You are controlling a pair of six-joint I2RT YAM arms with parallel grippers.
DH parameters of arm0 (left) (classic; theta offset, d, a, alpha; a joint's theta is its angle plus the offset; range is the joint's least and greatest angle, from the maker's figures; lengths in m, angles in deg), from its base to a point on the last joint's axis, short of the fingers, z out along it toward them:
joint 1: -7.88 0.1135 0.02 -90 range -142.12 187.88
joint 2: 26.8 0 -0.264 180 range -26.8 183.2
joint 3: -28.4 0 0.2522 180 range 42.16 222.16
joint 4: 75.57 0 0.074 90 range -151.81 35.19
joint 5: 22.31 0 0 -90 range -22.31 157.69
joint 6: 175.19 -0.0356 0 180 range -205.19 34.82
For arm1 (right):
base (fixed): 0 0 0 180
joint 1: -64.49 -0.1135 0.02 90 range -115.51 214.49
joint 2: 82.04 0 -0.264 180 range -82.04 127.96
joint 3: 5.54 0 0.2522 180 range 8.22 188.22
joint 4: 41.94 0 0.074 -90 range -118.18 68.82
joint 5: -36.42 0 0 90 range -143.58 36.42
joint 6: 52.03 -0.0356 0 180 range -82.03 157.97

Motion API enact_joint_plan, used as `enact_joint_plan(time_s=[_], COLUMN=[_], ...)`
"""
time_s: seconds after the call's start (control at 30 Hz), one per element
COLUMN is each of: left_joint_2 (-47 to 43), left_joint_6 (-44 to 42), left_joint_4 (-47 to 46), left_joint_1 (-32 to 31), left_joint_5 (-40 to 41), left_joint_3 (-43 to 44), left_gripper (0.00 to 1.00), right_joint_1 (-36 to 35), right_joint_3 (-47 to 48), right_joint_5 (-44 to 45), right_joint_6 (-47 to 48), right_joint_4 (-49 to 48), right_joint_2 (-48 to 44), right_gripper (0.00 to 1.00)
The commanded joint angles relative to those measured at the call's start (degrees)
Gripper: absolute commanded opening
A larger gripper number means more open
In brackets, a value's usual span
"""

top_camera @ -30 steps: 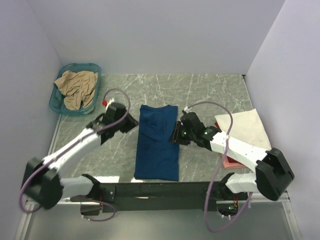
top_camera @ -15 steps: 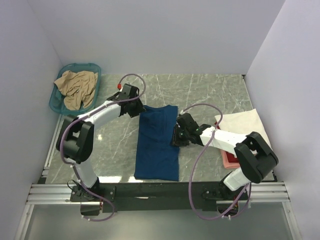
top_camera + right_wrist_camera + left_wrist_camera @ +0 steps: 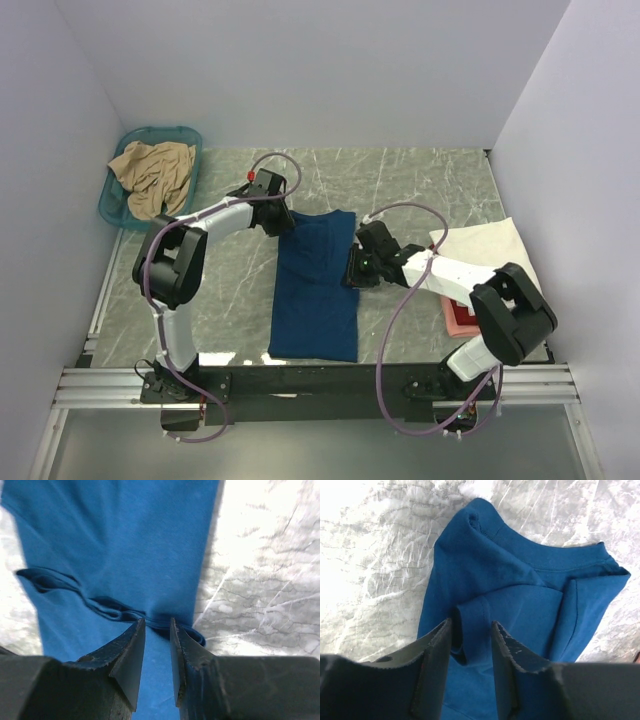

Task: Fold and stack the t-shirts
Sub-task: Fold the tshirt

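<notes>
Dark blue shirt [image 3: 315,285] lies mid-counter [image 3: 420,190], sides folded in to a long strip: half done, I'd say. Left pincer [image 3: 278,222] is at its collar corner, jaws parted astride a sleeve fold, gripping nothing. Right pincer [image 3: 352,272] is at the right edge, jaws nearly together over a crease; pinching or not, I can't tell. Cream-white shirt [image 3: 490,255] lies flat over a red one [image 3: 458,320] at the right. Tan shirt [image 3: 150,175] waits crumpled in the basket [image 3: 160,131].

The blue shirt [image 3: 315,285] was soft matt cloth, ribbed at the collar. The table [image 3: 420,180] looked like smooth veined stone. My left fingers [image 3: 432,670] were dark matt plastic, scuffed. The basket [image 3: 160,130] was glossy plastic.
</notes>
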Motion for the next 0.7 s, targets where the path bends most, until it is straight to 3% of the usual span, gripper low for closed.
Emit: enact_joint_plan(time_s=[0.0, 0.27, 0.67], left_joint_2=[0.4, -2.1, -13.2], left_joint_6=[-1.4, -1.2, 0.4], left_joint_4=[-2.3, -4.9, -7.3], left_joint_1=[0.1, 0.1, 0.1], left_joint_5=[-1.8, -2.3, 0.3], left_joint_3=[2.5, 0.1, -9.0], left_gripper=[0.35, 0.01, 0.01], right_joint_1=[0.9, 2.6, 3.4], right_joint_3=[3.5, 6.2, 12.1], right_joint_5=[-0.4, -0.2, 0.2], right_joint_6=[1.1, 1.4, 1.7], right_joint_4=[1.0, 2.6, 3.2], right_joint_2=[-4.5, -6.1, -1.6], right_gripper=[0.34, 0.34, 0.34])
